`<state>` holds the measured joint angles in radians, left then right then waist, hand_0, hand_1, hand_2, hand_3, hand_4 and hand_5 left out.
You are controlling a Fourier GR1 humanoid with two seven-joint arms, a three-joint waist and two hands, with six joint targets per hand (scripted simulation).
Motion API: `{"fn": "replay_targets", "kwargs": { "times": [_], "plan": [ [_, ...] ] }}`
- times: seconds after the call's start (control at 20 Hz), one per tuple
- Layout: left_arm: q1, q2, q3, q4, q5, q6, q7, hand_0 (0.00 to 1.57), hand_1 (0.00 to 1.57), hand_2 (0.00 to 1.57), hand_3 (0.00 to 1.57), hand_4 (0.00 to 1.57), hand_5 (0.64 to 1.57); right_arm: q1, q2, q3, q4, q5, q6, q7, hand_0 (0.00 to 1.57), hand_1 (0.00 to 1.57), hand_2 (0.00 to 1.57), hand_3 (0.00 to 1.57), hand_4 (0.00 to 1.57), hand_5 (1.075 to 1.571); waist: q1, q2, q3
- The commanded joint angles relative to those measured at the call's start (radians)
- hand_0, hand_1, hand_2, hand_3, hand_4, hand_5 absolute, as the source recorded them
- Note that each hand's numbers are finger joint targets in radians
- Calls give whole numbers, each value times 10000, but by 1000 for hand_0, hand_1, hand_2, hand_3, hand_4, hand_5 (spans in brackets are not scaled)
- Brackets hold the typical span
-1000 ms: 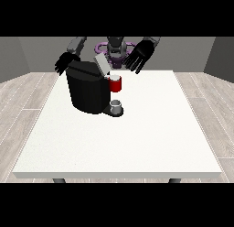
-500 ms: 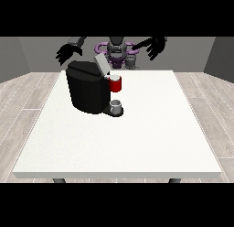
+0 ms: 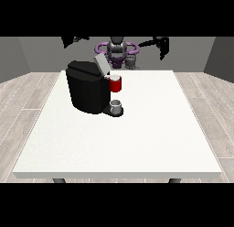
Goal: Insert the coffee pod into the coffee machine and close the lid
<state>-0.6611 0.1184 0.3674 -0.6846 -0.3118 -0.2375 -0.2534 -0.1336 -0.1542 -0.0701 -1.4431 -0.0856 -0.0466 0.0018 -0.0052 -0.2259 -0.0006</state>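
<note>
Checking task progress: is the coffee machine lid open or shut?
Open. The grey lid stands tilted up above the black coffee machine.

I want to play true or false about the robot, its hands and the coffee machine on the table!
1. The coffee machine is black. True.
2. The machine's lid is shut flat. False: it stands tilted up, open.
3. Both hands rest on the machine. False: the hand at the view's left and the hand at the view's right are raised above the table, apart from the machine.
4. A red thing at the machine sits at its front. True.
5. The machine stands near the table's front edge. False: it stands in the far left part, nearer the robot.
</note>
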Motion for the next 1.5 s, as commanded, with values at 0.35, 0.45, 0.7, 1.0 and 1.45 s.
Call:
{"fn": "replay_targets", "kwargs": {
  "times": [0.35, 0.45, 0.7, 1.0, 1.45],
  "plan": [
    [1597, -853, -336, -1586, 1161, -1014, 256, 0, 0, 0, 0, 140, 1571, -809, -431, 131, 41, 308, 435, 251, 0, 0, 0, 0, 0, 1571, 1603, -47, 8],
    [1562, -1087, -313, -1795, 1364, -420, 389, 0, 0, 0, 0, 0, 1571, -1119, -218, 593, -219, 496, 546, 337, 0, 0, 0, 0, 239, 1571, 1208, 396, 6],
    [2418, -1173, -1015, -3296, 2020, -987, 1202, 0, 0, 0, 0, 222, 1571, -967, -439, 361, 631, 567, 921, -67, 0, 0, 0, 0, 0, 1571, 1851, 129, 11],
    [2746, -1177, -1508, -4507, 2388, -256, 1464, 0, 0, 0, 0, 0, 1571, -2210, -346, -179, 1547, 266, 971, -516, 0, 0, 0, 0, 0, 1571, 1978, 1418, 11],
    [3763, -698, -1544, -5874, 2849, 138, 1656, 0, 0, 0, 0, 0, 1571, -3264, -352, -293, 2130, -76, 1497, 46, 0, 0, 0, 0, 0, 1571, 1143, 1998, 7]
  ]
}}
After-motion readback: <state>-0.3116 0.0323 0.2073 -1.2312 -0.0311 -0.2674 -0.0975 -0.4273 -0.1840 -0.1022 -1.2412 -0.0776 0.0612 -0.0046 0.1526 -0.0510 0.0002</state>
